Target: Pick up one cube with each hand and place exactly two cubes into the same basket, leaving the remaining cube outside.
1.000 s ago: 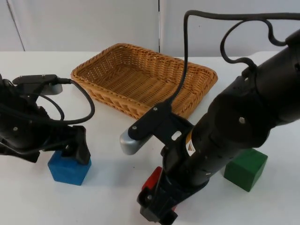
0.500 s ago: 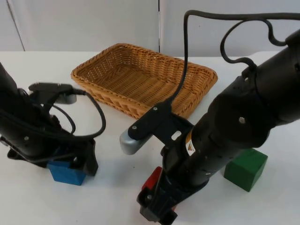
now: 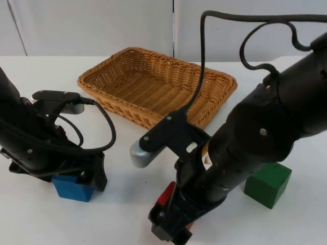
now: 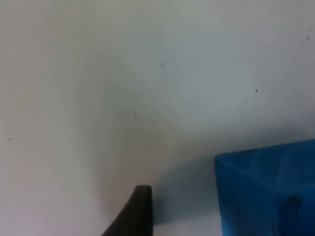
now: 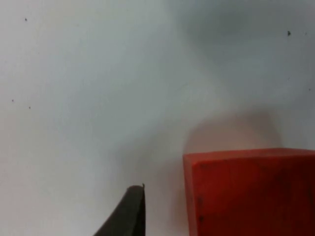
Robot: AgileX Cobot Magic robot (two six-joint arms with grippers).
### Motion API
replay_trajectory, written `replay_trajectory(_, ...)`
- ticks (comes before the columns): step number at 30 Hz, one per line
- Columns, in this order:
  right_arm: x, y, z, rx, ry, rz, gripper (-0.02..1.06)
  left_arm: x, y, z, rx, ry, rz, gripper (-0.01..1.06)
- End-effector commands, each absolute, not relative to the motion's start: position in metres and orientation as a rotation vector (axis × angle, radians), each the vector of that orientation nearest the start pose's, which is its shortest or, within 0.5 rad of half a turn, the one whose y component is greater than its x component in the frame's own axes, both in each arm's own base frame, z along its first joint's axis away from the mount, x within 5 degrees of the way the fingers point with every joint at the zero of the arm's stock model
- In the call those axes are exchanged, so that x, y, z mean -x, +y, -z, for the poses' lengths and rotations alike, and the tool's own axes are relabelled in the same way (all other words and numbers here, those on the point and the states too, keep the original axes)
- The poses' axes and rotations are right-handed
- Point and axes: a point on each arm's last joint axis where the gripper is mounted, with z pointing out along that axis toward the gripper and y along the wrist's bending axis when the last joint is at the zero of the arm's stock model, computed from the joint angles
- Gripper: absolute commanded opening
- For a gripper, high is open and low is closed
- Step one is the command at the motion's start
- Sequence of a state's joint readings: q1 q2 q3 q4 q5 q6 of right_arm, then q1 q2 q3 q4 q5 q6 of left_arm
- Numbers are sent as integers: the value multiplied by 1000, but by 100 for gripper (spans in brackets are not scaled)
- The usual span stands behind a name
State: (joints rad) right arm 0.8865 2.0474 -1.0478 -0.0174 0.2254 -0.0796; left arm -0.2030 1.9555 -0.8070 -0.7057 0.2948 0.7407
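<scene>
Two cubes under me: left gripper (image 3: 76, 178) over blue cube (image 3: 73, 187), right gripper (image 3: 171, 224) over red cube (image 3: 167, 194); I have both jaws open, and should seat squarely before closing.

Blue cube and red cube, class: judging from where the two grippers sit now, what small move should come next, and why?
Probably close both grippers, then lift. The left gripper is down at the blue plastic cube and the right gripper at the red plastic cube, each cube beside a fingertip in its wrist view. The woven wicker basket is empty; the green cube stands apart.
</scene>
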Motion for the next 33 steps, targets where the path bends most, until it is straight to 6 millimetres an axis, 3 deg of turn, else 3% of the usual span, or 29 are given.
replay_trajectory(1, -235, 291, -86, 1293, 2411, -225, 104, -296, -81, -72, -395, 2851, 314, 105)
replay_trajectory(4, -235, 290, -82, 1296, 2436, -216, 99, -296, -81, -72, -397, 2854, 318, 104)
replay_trajectory(7, -235, 290, -82, 1293, 2435, -217, 77, -295, -81, -72, -398, 2856, 322, 93)
replay_trajectory(8, -235, 290, -83, 1290, 2430, -220, 62, -295, -81, -72, -396, 2860, 326, 81)
replay_trajectory(9, -235, 290, -83, 1290, 2430, -220, 62, -295, -81, -72, -396, 2860, 326, 81)
replay_trajectory(10, -235, 290, -83, 1290, 2430, -220, 57, -294, -82, -72, -396, 2864, 334, 72)
replay_trajectory(11, -235, 291, -84, 1288, 2425, -223, 43, -294, -82, -73, -396, 2868, 342, 64)
replay_trajectory(12, -235, 291, -84, 1288, 2425, -223, 37, -294, -82, -74, -397, 2867, 345, 58)
replay_trajectory(15, -236, 291, -91, 1282, 2414, -229, 8, -292, -83, -81, -421, 2864, 366, 25)
replay_trajectory(16, -236, 291, -91, 1282, 2414, -229, 8, -292, -83, -81, -421, 2864, 366, 25)
replay_trajectory(17, -236, 291, -95, 1277, 2405, -234, 0, -292, -84, -85, -424, 2853, 370, 12)
replay_trajectory(18, -236, 291, -100, 1271, 2394, -240, 0, -292, -84, -89, -429, 2844, 376, -1)
replay_trajectory(22, -236, 292, -120, 1248, 2346, -265, 0, -293, -85, -107, -434, 2788, 381, 0)
replay_trajectory(26, -233, 288, -164, 1212, 2275, -299, 0, -290, -85, -142, -458, 2698, 395, 0)
replay_trajectory(28, -233, 287, -170, 1208, 2263, -304, 0, -289, -85, -146, -465, 2689, 395, 0)
replay_trajectory(33, -224, 277, -221, 1157, 2166, -349, 0, -277, -84, -187, -467, 2605, 412, 0)
